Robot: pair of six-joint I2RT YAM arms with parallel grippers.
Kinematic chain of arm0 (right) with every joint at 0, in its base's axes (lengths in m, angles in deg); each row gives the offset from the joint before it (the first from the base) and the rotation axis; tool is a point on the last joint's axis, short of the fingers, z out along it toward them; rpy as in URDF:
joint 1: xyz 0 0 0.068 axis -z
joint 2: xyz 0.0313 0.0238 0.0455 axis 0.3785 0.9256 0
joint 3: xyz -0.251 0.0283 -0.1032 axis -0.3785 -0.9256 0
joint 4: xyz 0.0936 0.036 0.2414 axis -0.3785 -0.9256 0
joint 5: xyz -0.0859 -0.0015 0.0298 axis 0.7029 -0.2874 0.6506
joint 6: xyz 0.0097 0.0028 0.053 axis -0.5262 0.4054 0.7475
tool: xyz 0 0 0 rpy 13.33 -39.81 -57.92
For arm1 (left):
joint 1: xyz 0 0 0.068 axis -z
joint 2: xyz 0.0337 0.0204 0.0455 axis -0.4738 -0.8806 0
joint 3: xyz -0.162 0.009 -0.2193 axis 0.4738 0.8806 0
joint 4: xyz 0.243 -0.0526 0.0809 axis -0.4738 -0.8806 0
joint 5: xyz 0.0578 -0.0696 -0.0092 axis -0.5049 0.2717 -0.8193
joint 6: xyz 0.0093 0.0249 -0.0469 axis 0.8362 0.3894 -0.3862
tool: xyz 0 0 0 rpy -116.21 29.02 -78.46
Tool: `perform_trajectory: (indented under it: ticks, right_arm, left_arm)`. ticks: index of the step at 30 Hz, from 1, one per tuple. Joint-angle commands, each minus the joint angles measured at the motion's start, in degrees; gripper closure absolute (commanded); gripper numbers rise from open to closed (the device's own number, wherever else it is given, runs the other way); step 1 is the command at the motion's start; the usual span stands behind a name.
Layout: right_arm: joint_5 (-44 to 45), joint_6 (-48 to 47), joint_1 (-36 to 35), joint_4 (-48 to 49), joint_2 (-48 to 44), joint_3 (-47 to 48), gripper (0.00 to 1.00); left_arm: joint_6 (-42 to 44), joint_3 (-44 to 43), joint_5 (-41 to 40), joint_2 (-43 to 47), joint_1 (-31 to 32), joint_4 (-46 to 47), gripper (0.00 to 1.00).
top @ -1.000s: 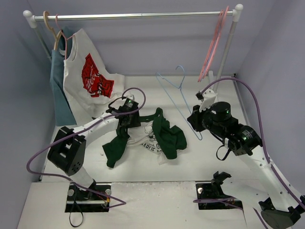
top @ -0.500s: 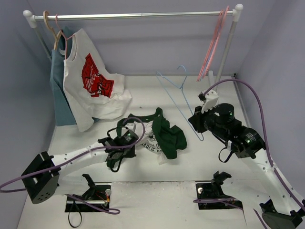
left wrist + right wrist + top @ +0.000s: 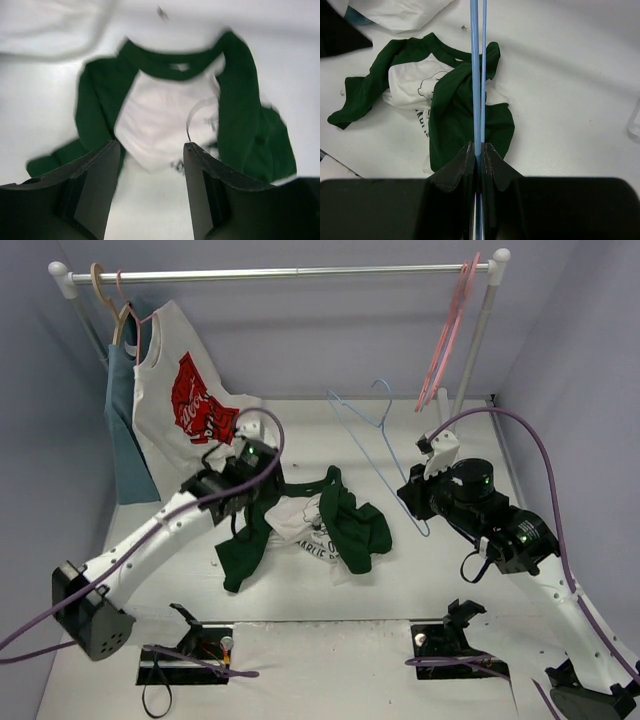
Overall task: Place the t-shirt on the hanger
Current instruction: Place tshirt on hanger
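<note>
The t-shirt (image 3: 325, 525) lies crumpled on the table, white body with dark green sleeves. It also shows in the left wrist view (image 3: 165, 110) and the right wrist view (image 3: 415, 82). My left gripper (image 3: 265, 492) hovers over the shirt's left sleeve and collar, open and empty; its jaws (image 3: 151, 165) stand wide apart, well above the cloth. My right gripper (image 3: 408, 496) is shut on the light blue wire hanger (image 3: 375, 435) near its lower right end and holds it up, tilted, hook towards the back. In the right wrist view the hanger (image 3: 477, 75) runs straight out of the shut gripper (image 3: 479, 152).
A clothes rail (image 3: 300, 272) spans the back. A white shirt with red graphic (image 3: 190, 410) and a blue-grey garment (image 3: 122, 435) hang at its left, the shirt on a pink hanger, the blue-grey garment on a tan wooden one (image 3: 103, 290). Pink hangers (image 3: 450, 330) hang at its right by the post (image 3: 480, 335).
My left arm dipped towards the near edge of the shirt's left sleeve, then swung back up over the sleeve and collar. The right arm and the hanger have hardly moved.
</note>
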Motion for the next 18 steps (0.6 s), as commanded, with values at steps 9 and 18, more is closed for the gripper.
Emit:
perform_trajectory:
  ticks: [9,18]
  right_arm:
    - [-0.3,-0.51,-0.27,4.6,-0.1,-0.2,1.0]
    - [-1.09,-0.33,-0.27,4.78,0.16,-1.34,1.0]
  left_arm:
    - [6.13,-21.13,2.81,-30.17,-12.88,-1.39,0.46]
    - [0.5,-25.19,6.06,-41.1,-18.15,1.25,0.46]
